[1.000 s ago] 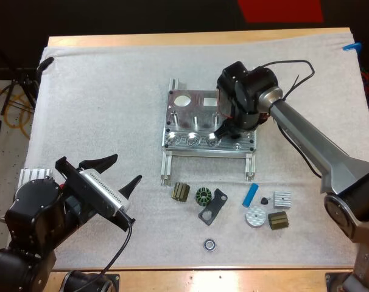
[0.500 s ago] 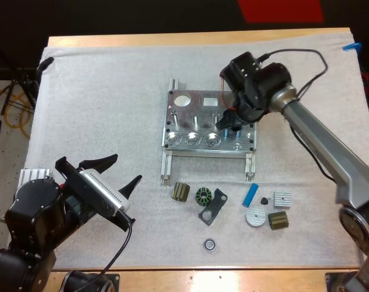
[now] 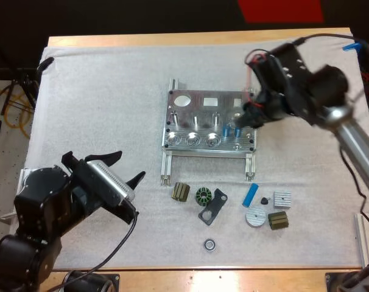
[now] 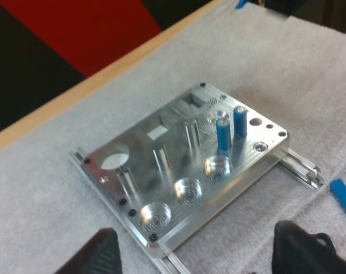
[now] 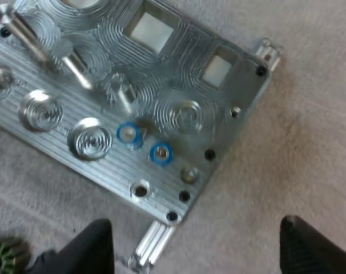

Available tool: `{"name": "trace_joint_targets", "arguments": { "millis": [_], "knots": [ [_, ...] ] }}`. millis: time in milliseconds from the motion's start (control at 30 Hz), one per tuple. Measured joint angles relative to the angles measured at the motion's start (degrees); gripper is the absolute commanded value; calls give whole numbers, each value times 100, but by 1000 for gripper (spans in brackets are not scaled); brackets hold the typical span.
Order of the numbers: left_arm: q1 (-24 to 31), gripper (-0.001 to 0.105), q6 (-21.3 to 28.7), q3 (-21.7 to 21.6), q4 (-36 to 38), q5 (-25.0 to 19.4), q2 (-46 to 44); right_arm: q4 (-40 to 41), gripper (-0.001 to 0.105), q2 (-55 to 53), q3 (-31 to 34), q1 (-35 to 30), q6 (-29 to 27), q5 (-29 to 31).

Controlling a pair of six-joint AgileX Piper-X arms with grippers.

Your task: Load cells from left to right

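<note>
Well, the right gripper (image 3: 248,119) hangs wide and empty over the fixture (image 3: 190,106) — the loose blue cell (image 3: 251,194) lies slanted on the mat (image 3: 111,91), back toward that arm's base, farther from the left gripper (image 3: 129,165).

metal fixture (image 3: 193,106) ×1 | blue cylinders (image 3: 226,131) (image 3: 238,130) (image 3: 251,194) ×3 | olive ribbed parts (image 3: 181,191) (image 3: 278,220) ×2 | green stator ring (image 3: 203,196) ×1 | black bracket (image 3: 214,205) ×1 | bearing (image 3: 209,244) ×1 | silver disc (image 3: 255,216) ×1 | finned block (image 3: 282,199) ×1 | black knob (image 3: 264,200) ×1

Fixture (image 3: 196,100): silver, milled concentric rings, fine ridges. Standing cylinders (image 3: 227,131): bright blue. Mat (image 3: 111,91): white, towelling texture. Toothed ring (image 3: 203,196): dark green. Worktop (image 3: 172,39): pale wood.
</note>
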Motion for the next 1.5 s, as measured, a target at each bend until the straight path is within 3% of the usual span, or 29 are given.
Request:
{"name": "trace_joint_targets", "arguments": {
  "millis": [167,367,667,833,1133,1367,1500],
  "knots": [
    [-104,56,-19,0,-108,219,1,29,60,-974,754,0,12,-86],
    [-696,56,-108,0,-164,251,1,57,60,-2313,1735,0,230,-211],
    [-1923,56,-1315,0,-625,188,1,84,60,-4654,2740,0,404,-693],
    [-2944,56,-1748,0,-913,-596,119,243,60,-5869,3097,0,404,-1114],
    [-4493,56,-2524,0,-1458,-1470,1175,1054,60,-6777,3132,0,408,-1364],
    [-4765,56,-3341,-33,-1900,-1923,2493,1066,60,-6858,3132,0,420,-1364],
    [-4765,56,-3497,-340,-1793,-1970,3367,1066,60,-6858,3156,0,420,-1364]
  ]
}}
